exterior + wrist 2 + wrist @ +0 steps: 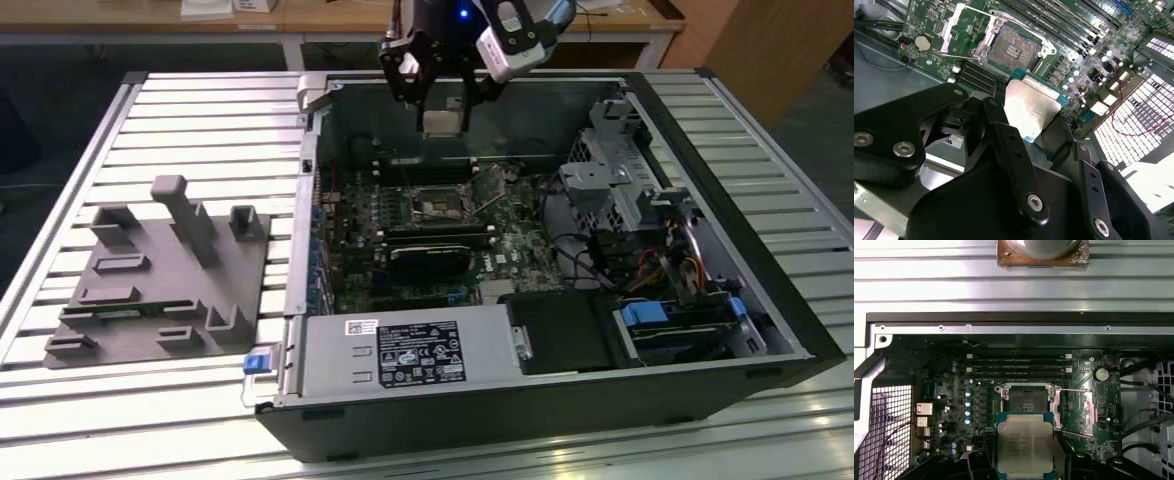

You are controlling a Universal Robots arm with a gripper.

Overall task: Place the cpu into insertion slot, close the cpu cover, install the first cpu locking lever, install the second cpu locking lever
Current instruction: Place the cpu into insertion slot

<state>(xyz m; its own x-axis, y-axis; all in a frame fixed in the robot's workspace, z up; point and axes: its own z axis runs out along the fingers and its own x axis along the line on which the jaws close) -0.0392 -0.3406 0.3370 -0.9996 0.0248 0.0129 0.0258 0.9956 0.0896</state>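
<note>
On the exterior view's left, a grey fixture block [154, 275] sits on the counter [200, 120]. Further right, my end effector [442, 112] hangs over the open computer case [561, 400], clamped on the cpu [442, 124]. Below it, the insertion slot [438, 205] lies bare, with the cpu cover [950, 30] swung open.

You can see the cpu [1025, 442] has a dull silver metal top. The counter [200, 110] is smooth, shiny metal slats.

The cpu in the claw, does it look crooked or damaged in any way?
Nothing stands out. The cpu sits square in the claw, its metal top looking intact, held clear of the open, empty insertion slot.
</note>
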